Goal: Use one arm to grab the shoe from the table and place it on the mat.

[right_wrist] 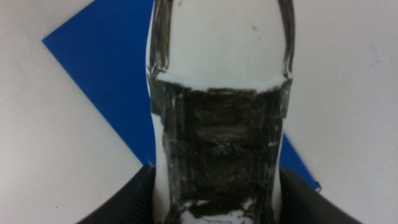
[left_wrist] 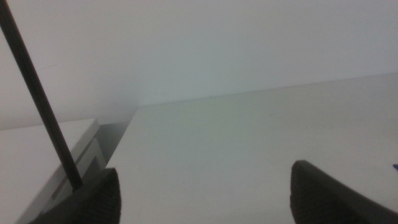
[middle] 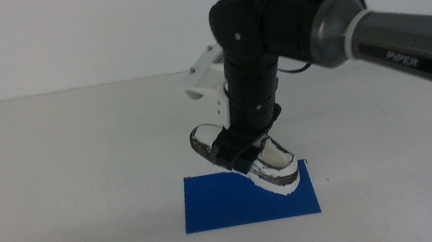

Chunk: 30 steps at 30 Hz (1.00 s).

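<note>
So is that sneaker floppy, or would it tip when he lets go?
The shoe probably stays stiff: clamped in the right gripper, it keeps its shape. It hangs tilted over the mat, so it may rock, though its flat sole should settle.

We read one marking only: "PiPER" in pale letters on the grey forearm section of the right arm (middle: 399, 44), middle view. We find no legible text on the shoe (middle: 262, 161), the mat (middle: 221, 205) or the table (middle: 74, 161).
</note>
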Available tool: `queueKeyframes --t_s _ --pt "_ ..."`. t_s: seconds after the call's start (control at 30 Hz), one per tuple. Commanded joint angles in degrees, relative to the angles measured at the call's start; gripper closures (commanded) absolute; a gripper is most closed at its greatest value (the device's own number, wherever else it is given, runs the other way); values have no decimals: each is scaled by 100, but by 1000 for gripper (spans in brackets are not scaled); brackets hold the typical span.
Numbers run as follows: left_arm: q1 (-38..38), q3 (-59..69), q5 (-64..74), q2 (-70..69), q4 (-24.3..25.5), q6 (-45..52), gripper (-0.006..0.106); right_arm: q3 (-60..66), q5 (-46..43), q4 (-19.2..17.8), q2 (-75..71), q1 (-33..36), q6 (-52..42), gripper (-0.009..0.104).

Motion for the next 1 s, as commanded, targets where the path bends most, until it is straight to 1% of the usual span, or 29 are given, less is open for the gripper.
queueKeyframes --t_s 0.0,0.1,0.2,0.27,0.33,0.37,0.67,0.9,0.97 --pt "-27 29 -462 -39 -49 -32 7 -203 326 -79 -312 25 -20 99" --pt "-27 29 -462 -39 -49 -32 7 -203 326 -105 -280 47 -608 99" --pt "-27 29 -462 -39 -49 -32 7 -203 326 -75 -275 59 -2188 99" --pt "-27 29 -462 -39 -49 -32 7 -203 326 -68 -273 59 -3492 99" --pt "-27 29 -462 -39 -49 -32 7 -203 326 -68 -269 59 -4241 99" --pt "-27 29 -462 -39 -49 -32 7 -203 326 -68 -269 59 -4380 99" --pt "-27 29 -462 -39 -49 -32 7 -203 304 -56 -30 43 -3874 99" --pt "-27 29 -462 -39 -49 -32 7 -203 243 -9 255 37 -3850 99" --pt "-27 29 -462 -39 -49 -32 7 -203 103 -9 329 37 -3850 99"
